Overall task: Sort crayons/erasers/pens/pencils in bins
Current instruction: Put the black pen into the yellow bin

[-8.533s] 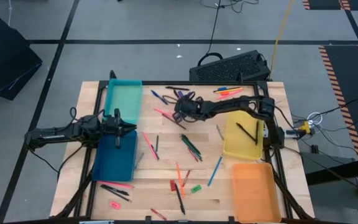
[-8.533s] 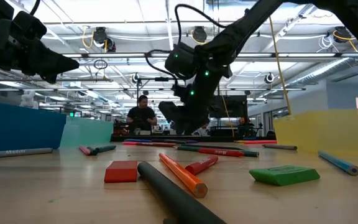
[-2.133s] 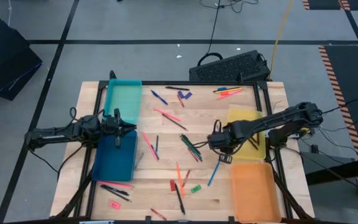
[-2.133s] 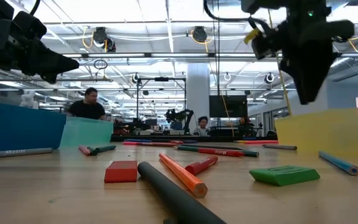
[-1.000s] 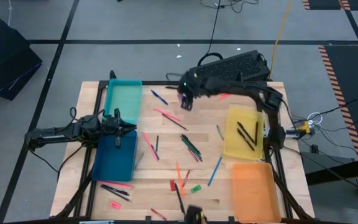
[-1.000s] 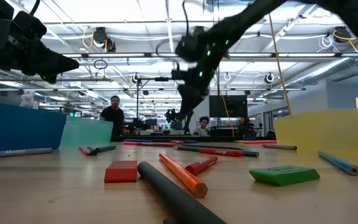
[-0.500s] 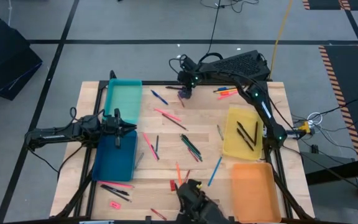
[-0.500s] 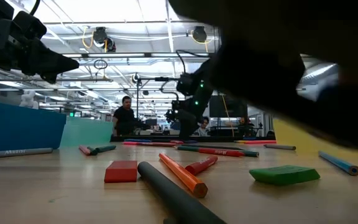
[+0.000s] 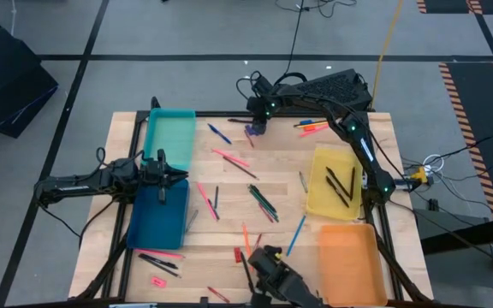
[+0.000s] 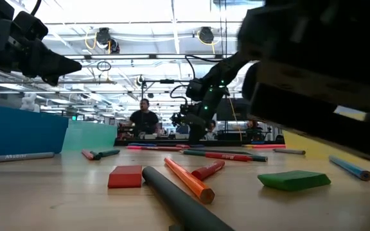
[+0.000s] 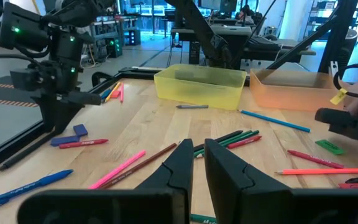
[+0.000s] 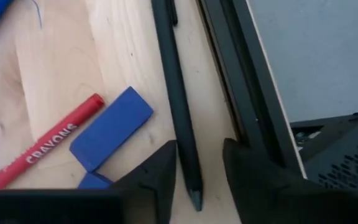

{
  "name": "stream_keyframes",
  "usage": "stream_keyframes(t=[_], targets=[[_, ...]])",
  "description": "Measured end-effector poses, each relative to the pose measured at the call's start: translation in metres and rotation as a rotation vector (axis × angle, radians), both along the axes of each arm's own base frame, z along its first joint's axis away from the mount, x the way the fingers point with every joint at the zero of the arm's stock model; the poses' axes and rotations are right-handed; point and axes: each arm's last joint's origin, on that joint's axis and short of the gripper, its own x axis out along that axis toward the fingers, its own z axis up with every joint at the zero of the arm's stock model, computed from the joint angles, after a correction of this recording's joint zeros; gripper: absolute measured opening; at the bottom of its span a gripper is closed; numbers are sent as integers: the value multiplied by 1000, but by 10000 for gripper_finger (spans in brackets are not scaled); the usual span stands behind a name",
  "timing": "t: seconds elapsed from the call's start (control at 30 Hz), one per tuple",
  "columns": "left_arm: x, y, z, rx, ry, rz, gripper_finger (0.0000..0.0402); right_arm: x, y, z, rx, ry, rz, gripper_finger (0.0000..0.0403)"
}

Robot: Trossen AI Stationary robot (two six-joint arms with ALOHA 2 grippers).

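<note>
My right gripper (image 9: 254, 127) reaches to the table's far edge and is low over the wood, open. In the right wrist view its fingers stand either side of the tip of a long black stick (image 12: 178, 106), with wood showing between each finger and the stick. A blue eraser (image 12: 112, 127) and a red crayon (image 12: 42, 146) lie just beside it. My left gripper (image 9: 181, 177) waits, shut, above the seam between the teal bin (image 9: 169, 137) and the dark blue bin (image 9: 157, 218). The yellow bin (image 9: 336, 205) holds black sticks, and the orange bin (image 9: 349, 261) is nearer.
Pens, pencils, crayons and erasers lie scattered over the middle and near part of the table (image 9: 229, 205). A dark blurred object (image 9: 276, 275) stands at the near edge and fills the low view's upper right (image 10: 320, 70). People show in the room beyond.
My right gripper has gone down toward the table at the far edge, onto the spot by the blue eraser and the black stick. A dark object has come into view at the near edge and now blocks part of the low view.
</note>
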Motion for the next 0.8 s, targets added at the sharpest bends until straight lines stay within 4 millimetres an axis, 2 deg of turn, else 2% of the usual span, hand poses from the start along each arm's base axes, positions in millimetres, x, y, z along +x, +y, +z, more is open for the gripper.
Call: stream_keyframes(t=[0.27,0.43,0.6,0.8], targets=[[0,0,0,0,0,0,44,5,14,8,-123,130,54,58],[0,0,0,0,0,0,44,6,17,10,-142,150,60,21],[0,0,0,0,1,0,44,5,20,10,-121,176,62,20],[0,0,0,0,0,0,44,7,42,10,-104,305,97,25]])
